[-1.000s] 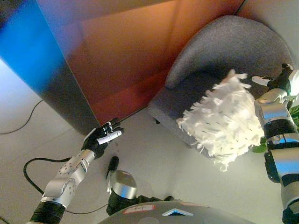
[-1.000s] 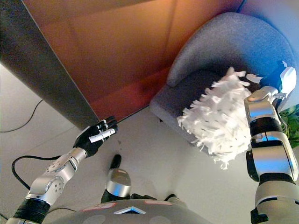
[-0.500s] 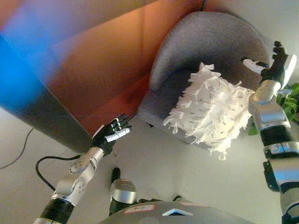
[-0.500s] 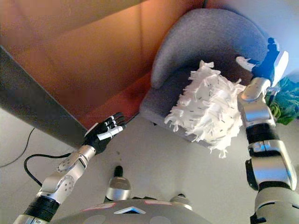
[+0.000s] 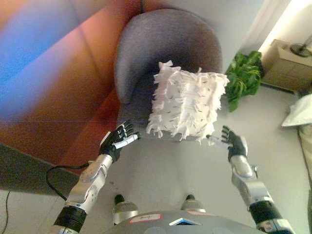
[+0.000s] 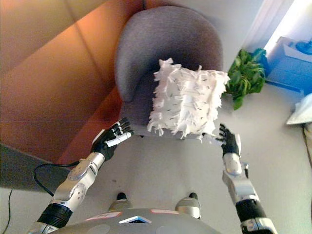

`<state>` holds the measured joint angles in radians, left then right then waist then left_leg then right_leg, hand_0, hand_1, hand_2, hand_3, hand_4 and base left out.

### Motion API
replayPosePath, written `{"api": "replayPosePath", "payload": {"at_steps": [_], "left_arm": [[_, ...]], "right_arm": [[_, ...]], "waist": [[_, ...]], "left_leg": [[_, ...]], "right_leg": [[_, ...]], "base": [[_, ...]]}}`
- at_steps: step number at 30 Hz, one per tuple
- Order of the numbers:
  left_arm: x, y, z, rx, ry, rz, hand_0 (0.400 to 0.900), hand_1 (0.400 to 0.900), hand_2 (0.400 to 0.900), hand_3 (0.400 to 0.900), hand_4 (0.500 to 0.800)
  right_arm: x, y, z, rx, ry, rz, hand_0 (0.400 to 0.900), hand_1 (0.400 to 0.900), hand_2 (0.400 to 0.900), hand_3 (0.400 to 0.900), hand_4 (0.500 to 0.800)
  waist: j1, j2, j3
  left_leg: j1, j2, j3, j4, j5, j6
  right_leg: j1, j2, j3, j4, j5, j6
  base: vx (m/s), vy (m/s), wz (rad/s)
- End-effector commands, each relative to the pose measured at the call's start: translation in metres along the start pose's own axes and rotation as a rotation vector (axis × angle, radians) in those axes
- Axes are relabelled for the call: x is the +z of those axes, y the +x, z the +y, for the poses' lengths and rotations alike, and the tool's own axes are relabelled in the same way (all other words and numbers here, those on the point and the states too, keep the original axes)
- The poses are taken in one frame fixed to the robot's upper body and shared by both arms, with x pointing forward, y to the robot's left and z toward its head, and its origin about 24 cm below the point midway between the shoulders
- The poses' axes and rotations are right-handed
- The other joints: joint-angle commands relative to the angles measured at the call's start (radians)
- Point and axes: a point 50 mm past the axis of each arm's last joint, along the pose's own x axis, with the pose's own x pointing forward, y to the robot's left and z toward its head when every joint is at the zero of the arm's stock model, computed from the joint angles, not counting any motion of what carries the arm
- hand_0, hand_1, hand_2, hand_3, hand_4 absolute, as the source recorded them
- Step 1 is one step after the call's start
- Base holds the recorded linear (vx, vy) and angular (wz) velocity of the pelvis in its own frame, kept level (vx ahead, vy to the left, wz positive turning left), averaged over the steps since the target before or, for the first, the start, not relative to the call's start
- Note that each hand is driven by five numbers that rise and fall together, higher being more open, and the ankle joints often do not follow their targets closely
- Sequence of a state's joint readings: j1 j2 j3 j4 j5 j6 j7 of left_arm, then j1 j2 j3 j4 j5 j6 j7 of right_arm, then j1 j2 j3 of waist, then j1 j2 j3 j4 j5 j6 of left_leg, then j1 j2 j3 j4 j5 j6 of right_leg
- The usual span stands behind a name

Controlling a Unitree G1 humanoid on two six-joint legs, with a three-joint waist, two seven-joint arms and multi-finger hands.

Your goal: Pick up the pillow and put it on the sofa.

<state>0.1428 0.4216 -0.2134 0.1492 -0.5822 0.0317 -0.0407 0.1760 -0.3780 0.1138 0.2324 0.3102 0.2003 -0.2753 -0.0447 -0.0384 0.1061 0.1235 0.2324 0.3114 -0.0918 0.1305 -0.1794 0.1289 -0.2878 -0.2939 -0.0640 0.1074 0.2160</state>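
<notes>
The orange-brown wall panel (image 6: pixel 58 78) filled the left and far-left of the scene, with the pale floor (image 6: pixel 161 170) spreading from it across the near ground to the right. A grey round-backed sofa (image 6: pixel 168 44) stood at the far centre, its curved back rising behind the seat. The white shaggy pillow (image 6: pixel 187 105) sat on the sofa seat, leaning upright toward the backrest, with its fringe hanging over the seat's near edge. No hand touched it.

A green potted plant (image 6: pixel 246 78) stood on the floor just right of the sofa. Farther right, a light box-like cabinet (image 5: pixel 285 66) showed at the far-right edge, and a pale cloth-like shape (image 5: pixel 300 112) lay at the right edge; what it was could not be told.

The left hand (image 6: pixel 111 139) hovered near the left front corner of the sofa, fingers spread and relaxed, holding nothing, apart from the pillow. The right hand (image 6: pixel 229 142) hovered just below and right of the pillow's lower right corner, fingers also spread and empty. Whether its fingertips brushed the fringe could not be told from either view. Both arms reached in from the near edge.
</notes>
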Motion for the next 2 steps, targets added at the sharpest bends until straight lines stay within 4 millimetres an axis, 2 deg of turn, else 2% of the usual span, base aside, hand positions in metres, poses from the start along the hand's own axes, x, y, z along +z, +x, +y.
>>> {"api": "replayPosePath", "payload": {"at_steps": [1,2], "left_arm": [[0.0477,0.0070,0.0016,0.004,0.039,-0.247,0.900,0.900,0.900,0.900,0.800],[0.0464,0.0069,0.0010,0.005,0.032,-0.242,0.900,0.900,0.900,0.900,0.800]], "right_arm": [[0.0517,-0.0065,0.0179,0.115,0.068,-0.224,0.900,0.900,0.900,0.900,0.800],[0.0488,-0.0081,0.0204,0.128,0.068,-0.213,0.900,0.900,0.900,0.900,0.800]], "waist": [[-0.004,-0.010,-0.035],[-0.009,-0.007,-0.036]], "left_leg": [[0.099,-0.049,0.036,0.018,-0.144,0.093],[0.100,-0.051,0.040,0.017,-0.145,0.094]], "right_leg": [[-0.065,-0.056,-0.033,0.006,0.136,0.026],[-0.068,-0.056,-0.030,0.005,0.136,0.026]], "base": [[-0.07,0.067,-0.16],[-0.05,0.047,-0.12]]}}
